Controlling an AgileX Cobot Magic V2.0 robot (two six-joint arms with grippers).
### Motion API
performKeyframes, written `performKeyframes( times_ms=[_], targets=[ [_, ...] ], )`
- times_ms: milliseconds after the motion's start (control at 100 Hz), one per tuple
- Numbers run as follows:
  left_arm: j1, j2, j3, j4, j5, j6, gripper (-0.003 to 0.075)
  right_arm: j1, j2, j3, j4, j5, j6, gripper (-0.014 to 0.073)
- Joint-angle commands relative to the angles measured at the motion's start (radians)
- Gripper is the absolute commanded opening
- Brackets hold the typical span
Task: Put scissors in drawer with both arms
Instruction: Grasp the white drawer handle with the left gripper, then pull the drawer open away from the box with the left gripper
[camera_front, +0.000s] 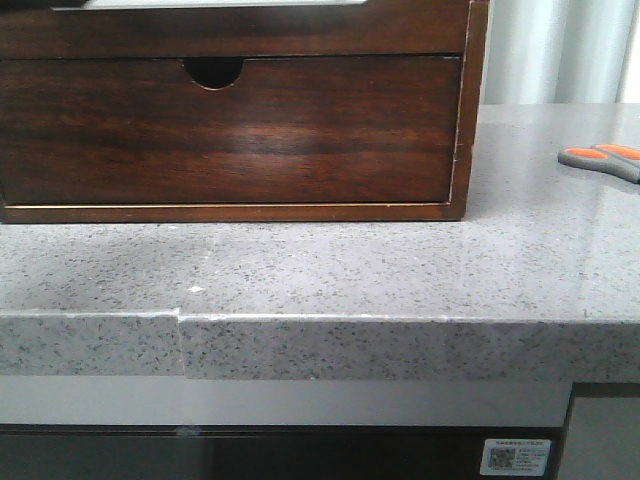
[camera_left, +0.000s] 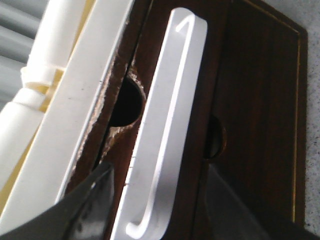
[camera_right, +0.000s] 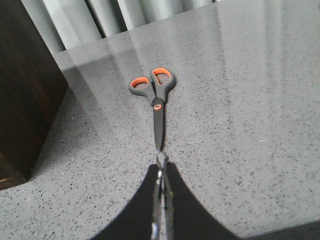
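Right wrist view shows my right gripper (camera_right: 161, 172) with its jaws pressed together on nothing, and the scissors (camera_right: 156, 97) flat on the grey counter (camera_right: 260, 125) just ahead of the tips, blade point toward me, orange-lined handles farthest away. If I come down shut like this, I would likely nudge the blades and spin or skid them across the smooth stone; I judge I must spread first. My left gripper (camera_left: 155, 200) has its jaws apart, straddling the white bar handle (camera_left: 167, 130) of the drawer (camera_left: 200, 75) on the wooden chest (camera_front: 230, 130), not visibly clamped. Closing off-centre could let the bar slip, or a skewed pull could jam things. The drawer is still shut.
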Motion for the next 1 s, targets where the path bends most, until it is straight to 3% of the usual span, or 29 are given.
performKeyframes(
  times_ms=[0, 180, 460, 990],
  targets=[
    [-0.016, 0.024, -0.057, -0.024, -0.004, -0.002, 0.0378, -0.004, 0.019, -0.028, 0.004, -0.085, -0.003, -0.0071],
    [-0.016, 0.067, -0.08, -0.022, -0.004, 0.002, 0.0314, -0.004, 0.019, -0.028, 0.004, -0.085, -0.003, -0.0071],
    [-0.016, 0.08, -0.08, 0.021, -0.008, 0.002, -0.0016, -0.004, 0.019, -0.028, 0.004, -0.085, -0.003, -0.0071],
    [-0.016, -0.062, 0.027, 0.021, -0.127, -0.074, -0.0018, 0.002, 0.017, -0.028, 0.004, -0.085, -0.003, -0.0071]
  ],
)
